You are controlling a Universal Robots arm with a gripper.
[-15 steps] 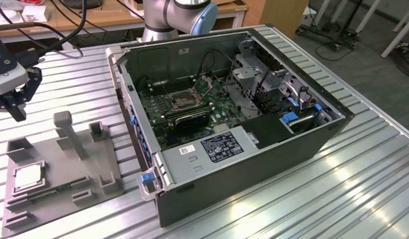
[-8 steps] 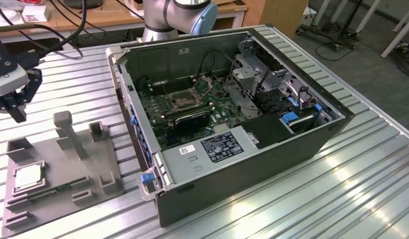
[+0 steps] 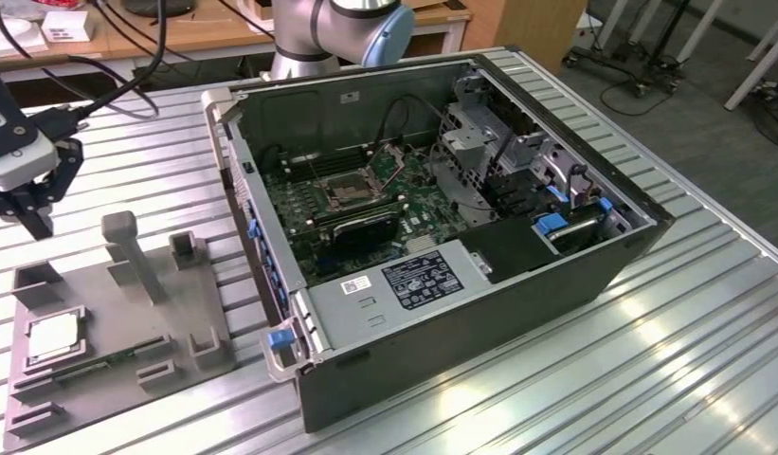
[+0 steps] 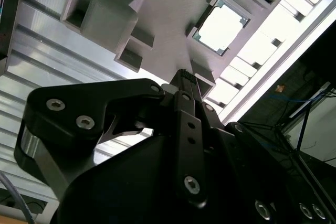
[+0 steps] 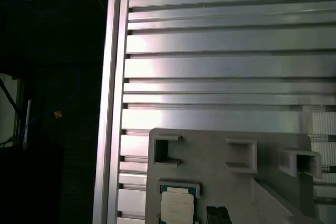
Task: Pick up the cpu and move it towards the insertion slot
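The cpu (image 3: 54, 336) is a small square chip with a pale metal top. It lies flat in a framed pocket of a grey fixture plate (image 3: 123, 327) at the exterior view's left. It shows too in both wrist views (image 4: 221, 27) (image 5: 177, 205). My gripper (image 3: 40, 227) hangs above the plate's far end, well clear of the chip, and holds nothing. Its black fingers (image 4: 184, 85) stand together, shut, their tips (image 5: 217, 212) high above the plate. The insertion slot (image 3: 351, 192) is a square socket with a metal frame on the green board inside the open computer case (image 3: 490, 284).
The fixture plate carries several raised grey blocks (image 3: 126, 256) and a green memory stick (image 3: 98, 365). The case's side wall (image 3: 244, 209) stands between plate and socket. The ribbed aluminium table (image 3: 667, 360) ends close to the plate (image 5: 110, 129). Cables (image 3: 111, 90) hang behind the gripper.
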